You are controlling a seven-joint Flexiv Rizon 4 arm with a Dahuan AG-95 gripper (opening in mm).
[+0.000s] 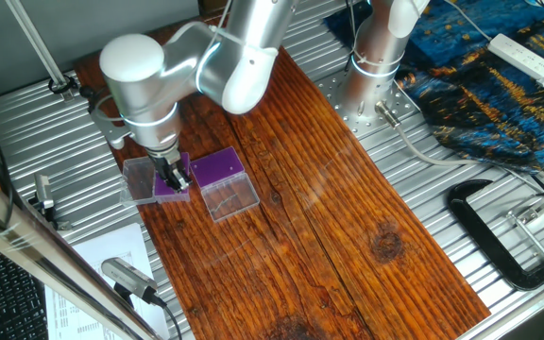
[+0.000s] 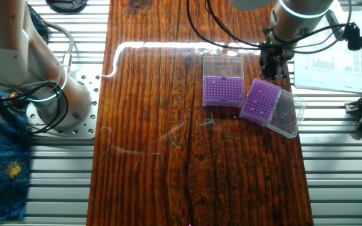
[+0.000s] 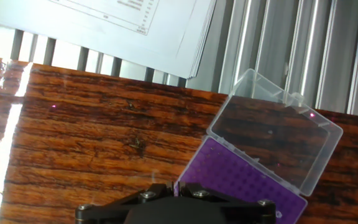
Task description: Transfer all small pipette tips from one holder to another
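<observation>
Gripper point(image 2: 274, 68), in the upper right of the other fixed view, hangs over the wooden table point(image 2: 168, 163); its jaws are closed. Right of centre sits the wider, lighter-purple square rack point(image 2: 223, 91) with its clear lid open flat. Just right of it lies the narrower, darker-purple rack point(image 2: 261, 100), tilted, its clear lid point(image 2: 288, 113) flat. Tiny whitish pipette tips are too small to make out.

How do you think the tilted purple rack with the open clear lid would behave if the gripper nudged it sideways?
The tilted rack looks thin, hollow plastic, so probably light; it would likely slide or spin on the smooth wooden table rather than resist. Its clear lid lies open flat beside it, so it may flap or drag. The gripper hangs near its edge.
</observation>
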